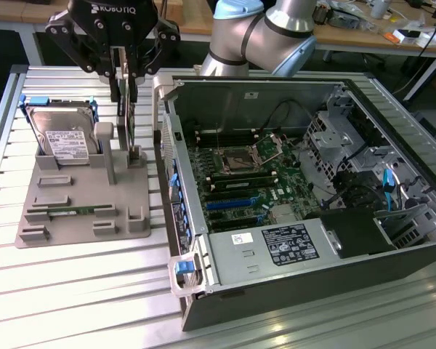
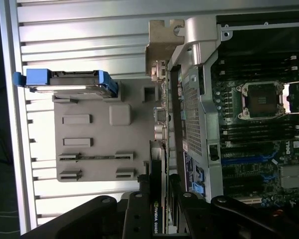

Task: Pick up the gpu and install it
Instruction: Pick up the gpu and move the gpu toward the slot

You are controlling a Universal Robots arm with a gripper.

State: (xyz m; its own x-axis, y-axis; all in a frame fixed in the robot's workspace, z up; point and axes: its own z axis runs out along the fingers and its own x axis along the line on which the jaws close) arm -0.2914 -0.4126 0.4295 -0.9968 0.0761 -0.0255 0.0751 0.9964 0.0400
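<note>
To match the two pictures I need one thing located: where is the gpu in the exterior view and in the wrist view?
Exterior view: the gpu hangs edge-on in the air, clamped in the gripper, at the exterior view's left of the computer case.
Wrist view: the gpu is a thin strip between the grey holder and the computer case.
Shared landmark: the hard drive with blue rails.

Tight gap between gpu (image 1: 128, 127) and case wall (image 1: 182, 145).
Open above the board (image 1: 254, 182); blocked by hard drive (image 1: 62, 134) at the exterior view's left.
</note>
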